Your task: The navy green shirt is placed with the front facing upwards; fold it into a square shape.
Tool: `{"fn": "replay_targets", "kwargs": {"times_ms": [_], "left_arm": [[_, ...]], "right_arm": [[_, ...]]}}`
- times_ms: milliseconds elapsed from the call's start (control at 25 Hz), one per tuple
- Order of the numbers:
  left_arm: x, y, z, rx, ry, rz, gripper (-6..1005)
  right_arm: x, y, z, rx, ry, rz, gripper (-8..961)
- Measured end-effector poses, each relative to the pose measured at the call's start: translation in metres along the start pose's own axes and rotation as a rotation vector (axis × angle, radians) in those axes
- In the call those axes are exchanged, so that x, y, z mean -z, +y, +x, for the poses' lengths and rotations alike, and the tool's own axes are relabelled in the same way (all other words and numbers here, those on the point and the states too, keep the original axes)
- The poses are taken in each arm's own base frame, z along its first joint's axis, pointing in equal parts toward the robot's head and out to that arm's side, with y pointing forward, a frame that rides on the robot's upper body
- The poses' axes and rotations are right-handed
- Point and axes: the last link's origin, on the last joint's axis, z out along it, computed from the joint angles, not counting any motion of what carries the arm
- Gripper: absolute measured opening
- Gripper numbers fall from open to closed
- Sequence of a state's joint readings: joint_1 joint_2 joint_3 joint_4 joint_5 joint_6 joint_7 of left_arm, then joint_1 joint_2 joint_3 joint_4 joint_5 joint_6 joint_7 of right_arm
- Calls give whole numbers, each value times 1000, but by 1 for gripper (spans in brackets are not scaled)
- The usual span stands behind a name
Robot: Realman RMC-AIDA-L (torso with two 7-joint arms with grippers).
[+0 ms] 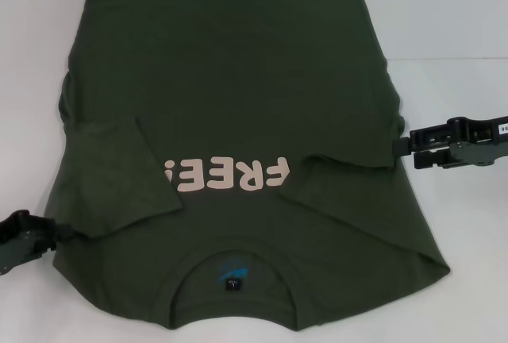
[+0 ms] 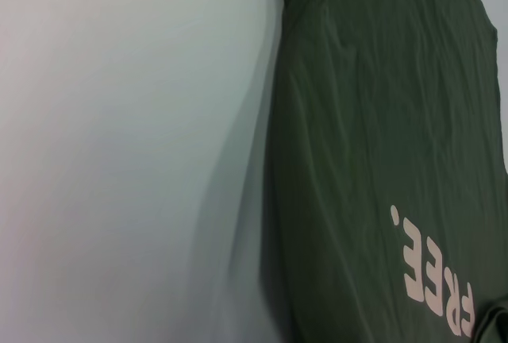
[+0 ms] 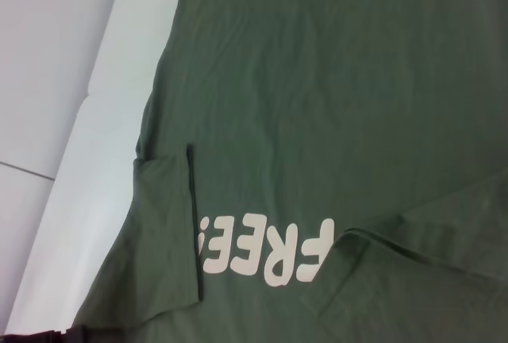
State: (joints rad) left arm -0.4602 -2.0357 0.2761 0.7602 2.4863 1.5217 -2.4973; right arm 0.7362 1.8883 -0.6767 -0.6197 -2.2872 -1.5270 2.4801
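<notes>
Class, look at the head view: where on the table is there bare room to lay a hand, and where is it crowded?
Bare table lies beside the navy green shirt on the robot's left, above the left gripper. More lies on its right, above and below the right gripper. The middle is crowded: the shirt fills it, both sleeves folded inward.

Navy green shirt spread flat on white tabletop, front up, collar at near edge, hem far. Pale pink "FREE!" print across chest. Both short sleeves folded inward over body, left one covering print's end.
</notes>
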Motion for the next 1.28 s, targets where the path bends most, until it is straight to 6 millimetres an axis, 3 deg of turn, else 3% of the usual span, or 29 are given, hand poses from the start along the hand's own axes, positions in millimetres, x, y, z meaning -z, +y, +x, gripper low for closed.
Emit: {"fn": "replay_targets", "kwargs": {"times_ms": [280,760,1280], "left_arm": [[1,2,1,-17,9,-17,60],[1,12,9,-57,25,-49,34],[0,13,12,-65,34,-53,34]], "right_arm": [[3,-4,7,-9,16,-4,687],[44,-34,41,-18,138,82,687],[20,-38,57,100,213,129,686]]}}
